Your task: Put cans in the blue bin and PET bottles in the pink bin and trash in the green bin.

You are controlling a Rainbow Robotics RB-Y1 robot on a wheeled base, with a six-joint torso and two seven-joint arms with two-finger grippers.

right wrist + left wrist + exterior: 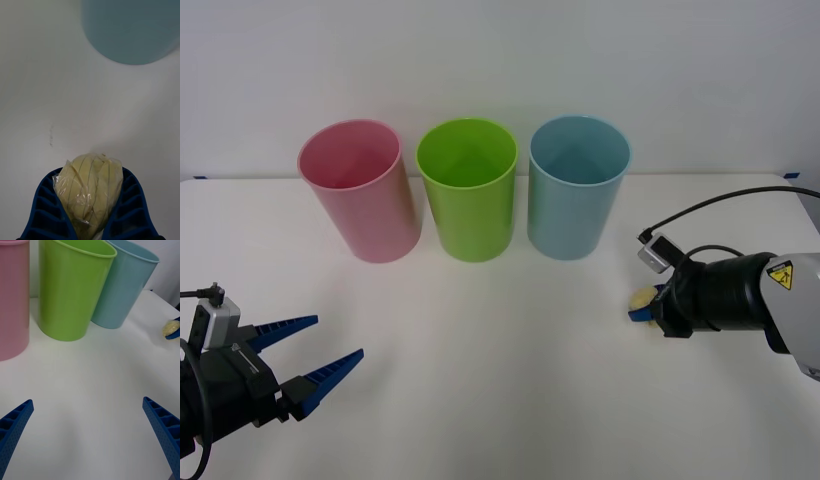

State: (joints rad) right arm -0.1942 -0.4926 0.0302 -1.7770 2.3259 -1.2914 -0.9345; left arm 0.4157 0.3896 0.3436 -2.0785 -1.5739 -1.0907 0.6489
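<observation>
Between the ribbed blue fingers of the right gripper (92,210) sits the trash (90,187), a pale-yellow crinkled wad in clear film, pinched firmly just above the table (510,350). Ahead of it and nearest stands the blue bin (577,185); the green bin (468,188) lies beyond that, the pink bin (362,188) farthest. A good carry likely means lifting above the rims, passing the blue one, and releasing over the green opening. All three are smooth, tall plastic cups. Idle, the left gripper (308,365) waits with fingers spread, well away.
</observation>
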